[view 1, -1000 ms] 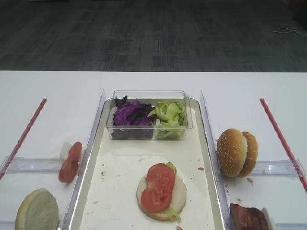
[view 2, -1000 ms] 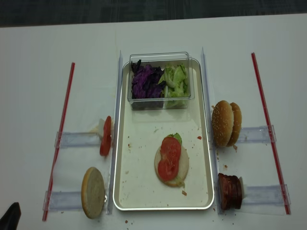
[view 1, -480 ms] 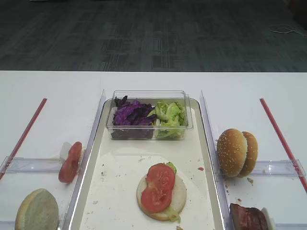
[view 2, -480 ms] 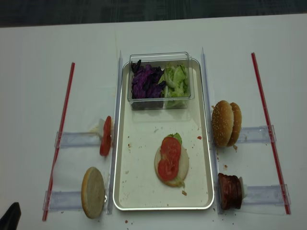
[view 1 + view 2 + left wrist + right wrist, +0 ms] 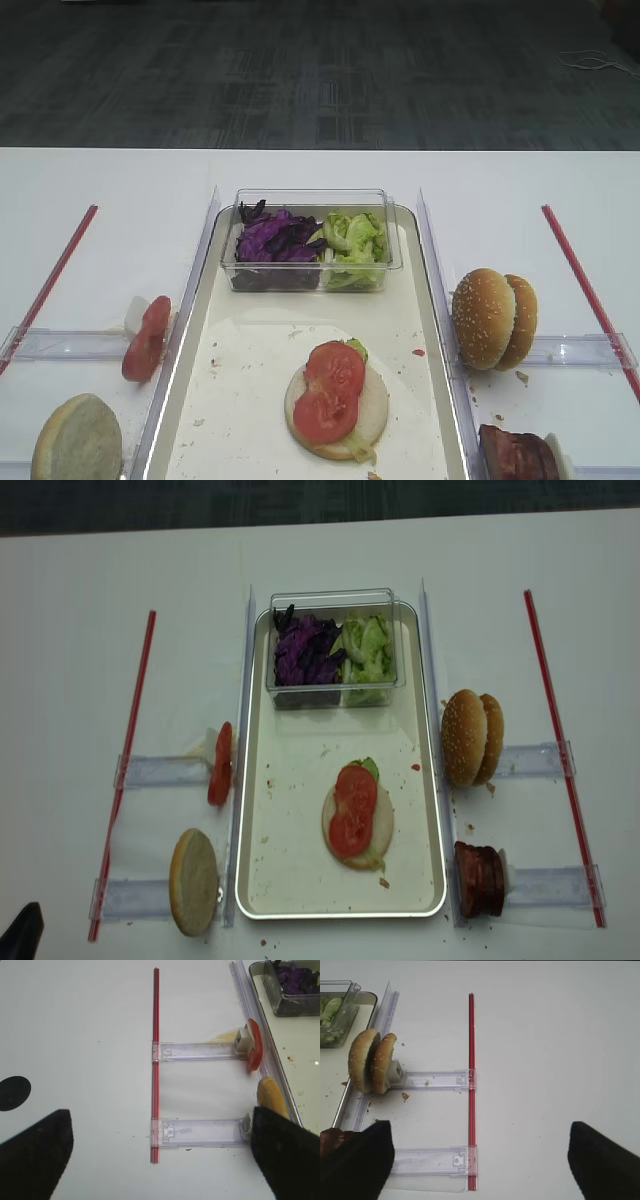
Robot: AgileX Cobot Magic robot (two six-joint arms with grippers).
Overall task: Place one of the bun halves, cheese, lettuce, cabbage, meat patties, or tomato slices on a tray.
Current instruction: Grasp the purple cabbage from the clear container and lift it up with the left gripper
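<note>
The tray [image 5: 430, 300] holds a pale bun half [image 5: 372, 415] topped with two tomato slices [image 5: 330, 390] over a bit of lettuce. A clear tub at its far end holds cabbage [image 5: 275, 238] and lettuce [image 5: 355, 238]. Left of the tray stand one tomato slice [image 5: 147, 338] and a bun half [image 5: 78, 440]. On the right are two sesame bun halves [image 5: 493, 317] and meat patties [image 5: 515, 455]. My left gripper [image 5: 160, 1160] is open over the bare table by the left red strip. My right gripper [image 5: 480, 1160] is open above the right red strip. Both are empty.
Clear plastic holders [image 5: 160, 771] and red strips [image 5: 128, 760] flank the tray on both sides. Crumbs dot the tray floor and the table near the sesame bun halves [image 5: 371, 1060]. A dark fingertip [image 5: 22, 935] shows at the bottom left corner.
</note>
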